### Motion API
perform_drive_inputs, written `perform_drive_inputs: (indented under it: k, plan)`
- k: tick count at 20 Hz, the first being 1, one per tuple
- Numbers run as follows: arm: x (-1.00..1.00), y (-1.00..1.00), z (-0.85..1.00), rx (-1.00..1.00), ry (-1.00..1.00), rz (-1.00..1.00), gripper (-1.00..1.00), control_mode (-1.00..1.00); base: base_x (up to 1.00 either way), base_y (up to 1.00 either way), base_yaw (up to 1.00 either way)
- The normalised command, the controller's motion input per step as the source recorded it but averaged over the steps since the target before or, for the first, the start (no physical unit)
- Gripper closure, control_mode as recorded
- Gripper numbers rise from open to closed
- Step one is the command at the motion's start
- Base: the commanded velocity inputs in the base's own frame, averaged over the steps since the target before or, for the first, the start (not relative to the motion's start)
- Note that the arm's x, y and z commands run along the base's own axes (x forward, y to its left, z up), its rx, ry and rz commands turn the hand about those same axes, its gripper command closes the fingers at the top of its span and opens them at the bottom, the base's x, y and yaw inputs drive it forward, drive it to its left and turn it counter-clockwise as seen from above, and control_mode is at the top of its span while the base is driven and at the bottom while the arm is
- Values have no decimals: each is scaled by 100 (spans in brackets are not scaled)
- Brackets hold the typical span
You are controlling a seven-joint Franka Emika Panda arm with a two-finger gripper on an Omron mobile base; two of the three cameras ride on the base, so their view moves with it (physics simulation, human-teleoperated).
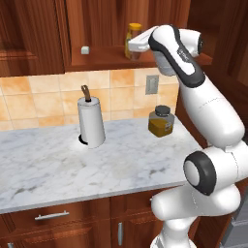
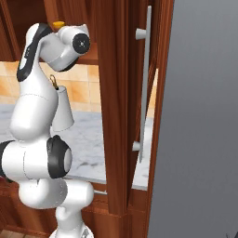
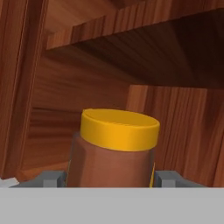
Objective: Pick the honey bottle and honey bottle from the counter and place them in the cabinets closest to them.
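Honey bottle (image 1: 134,39) stands on the cabinets' (image 1: 34,43) ledge beside the arm (image 1: 193,87).

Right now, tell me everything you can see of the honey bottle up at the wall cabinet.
The small amber-brown honey bottle with an orange-yellow cap stands upright at the reddish-brown wooden cabinet shelf, its yellow front label just showing in the left base view. The flat, round cap sits closed on a smooth, glossy brown body. In the hand view the gripper has a grey finger on each side of the body, seemingly clamped on it. Its base is hidden.

marble counter (image 1: 58,169), tan tile backsplash (image 1: 38,97)
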Motion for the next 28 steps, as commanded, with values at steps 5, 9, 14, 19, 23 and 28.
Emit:
perform_drive_inputs:
  k: [5,9,14,19,23,28]
  plan:
    - [36,0,0,0,2,0,100,-100,0,0,0]
    - [21,0,-1,0,5,0,100,-100,0,0,0]
    - [15,0,-9,0,4,0,100,-100,0,0,0]
    - [12,0,-14,0,1,0,100,-100,0,0,0]
    - [8,0,-25,0,0,0,100,-100,0,0,0]
    - [10,0,-31,0,0,0,100,-100,0,0,0]
